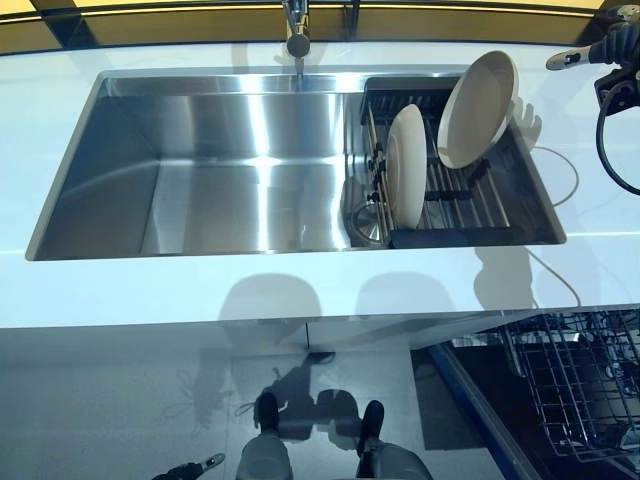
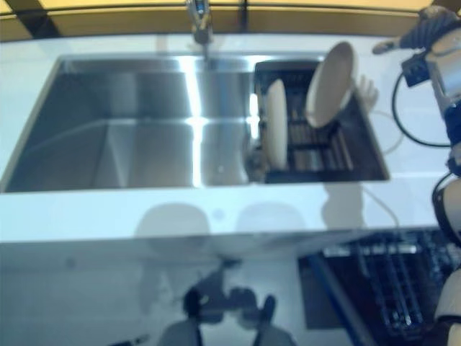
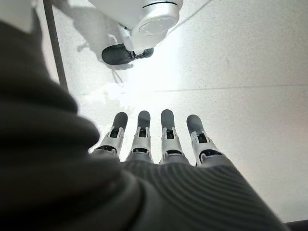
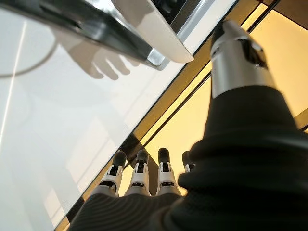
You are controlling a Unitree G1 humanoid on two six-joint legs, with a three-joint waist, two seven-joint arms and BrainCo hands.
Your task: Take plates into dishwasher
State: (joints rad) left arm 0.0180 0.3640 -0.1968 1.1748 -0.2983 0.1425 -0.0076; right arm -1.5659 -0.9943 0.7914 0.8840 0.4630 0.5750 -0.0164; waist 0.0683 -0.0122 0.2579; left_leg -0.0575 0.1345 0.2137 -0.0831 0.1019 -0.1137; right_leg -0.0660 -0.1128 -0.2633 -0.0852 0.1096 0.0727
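Observation:
Two cream plates stand on edge in a dark dish rack (image 1: 470, 205) at the right end of the sink. The large plate (image 1: 478, 108) leans at the back right, and the smaller plate (image 1: 406, 165) stands in front of it to the left. My right hand (image 1: 590, 52) hovers open above the white counter, to the right of the large plate and apart from it; its wrist view shows straight fingers (image 4: 138, 175) and the plate's rim (image 4: 159, 36) ahead. My left hand (image 1: 195, 467) hangs low by the floor, fingers (image 3: 142, 132) straight, holding nothing.
The steel sink (image 1: 200, 170) takes up the middle of the white counter (image 1: 300, 290), with the faucet (image 1: 296, 35) at its back edge. The dishwasher's wire rack (image 1: 580, 390) is pulled out below the counter at the lower right.

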